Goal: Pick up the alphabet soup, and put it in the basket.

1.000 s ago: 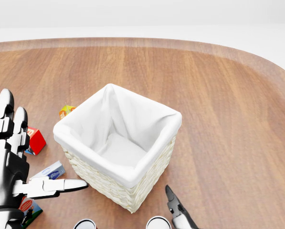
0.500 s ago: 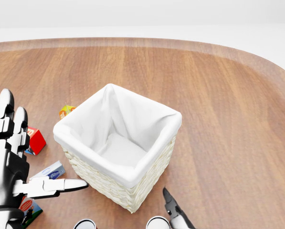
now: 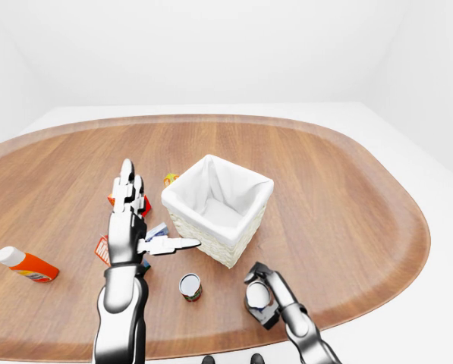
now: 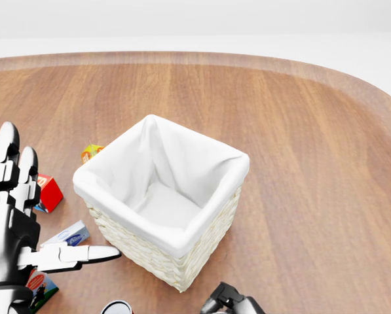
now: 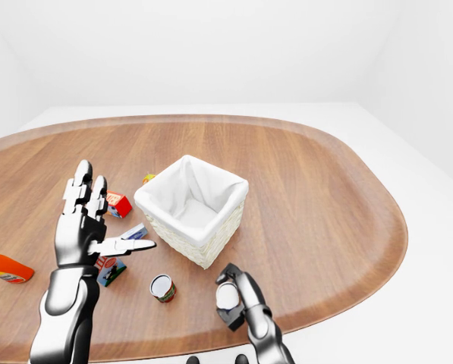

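Right hand [image 5: 234,299] has its fingers wrapped around the alphabet soup [image 5: 226,297] can, low on the brown wooden surface [image 3: 347,197], just below the basket [image 3: 218,208]. Left hand [image 3: 131,220] is spread wide open beside the basket, holding nothing. Another can [image 3: 190,287] stands nearby. An orange bottle [image 3: 25,265] lies far left. White walls [image 3: 211,53] are all around.

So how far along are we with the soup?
Nothing is delivered yet: the basket is empty. In hand: the right hand has its fingers around a can on the table, apparently the soup; it isn't lifted. Left: lift and drop it in. The left hand hovers open.
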Controlling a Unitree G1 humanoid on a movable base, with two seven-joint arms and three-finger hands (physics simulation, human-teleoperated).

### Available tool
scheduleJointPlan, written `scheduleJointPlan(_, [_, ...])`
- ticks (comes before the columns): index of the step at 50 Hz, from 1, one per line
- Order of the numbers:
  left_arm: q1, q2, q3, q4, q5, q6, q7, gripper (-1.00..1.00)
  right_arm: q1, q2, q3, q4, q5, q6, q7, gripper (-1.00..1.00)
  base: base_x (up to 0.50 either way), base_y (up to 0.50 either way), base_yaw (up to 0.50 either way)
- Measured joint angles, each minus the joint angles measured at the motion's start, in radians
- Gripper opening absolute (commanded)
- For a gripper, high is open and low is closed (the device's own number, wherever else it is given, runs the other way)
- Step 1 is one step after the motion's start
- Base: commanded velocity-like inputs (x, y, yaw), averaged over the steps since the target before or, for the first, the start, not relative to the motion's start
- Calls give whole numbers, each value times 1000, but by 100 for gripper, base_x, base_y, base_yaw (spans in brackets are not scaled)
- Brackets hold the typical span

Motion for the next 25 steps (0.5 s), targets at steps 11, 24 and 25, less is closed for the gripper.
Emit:
scheduleJointPlan(11, [-2,0,1,7,-1,-4,0,100,2,0,-1,-1,-2,0,4,-100,0,0,0])
scheduleJointPlan(24, [-2,0,1,4,-2,-2,1,100,7,-1,-5,-19,6,0,7,-100,0,0,0])
scheduleJointPlan(25, [-1,0,1,3,-2,-2,1,100,9,-1,-5,-23,5,0,6,-100,0,0,0])
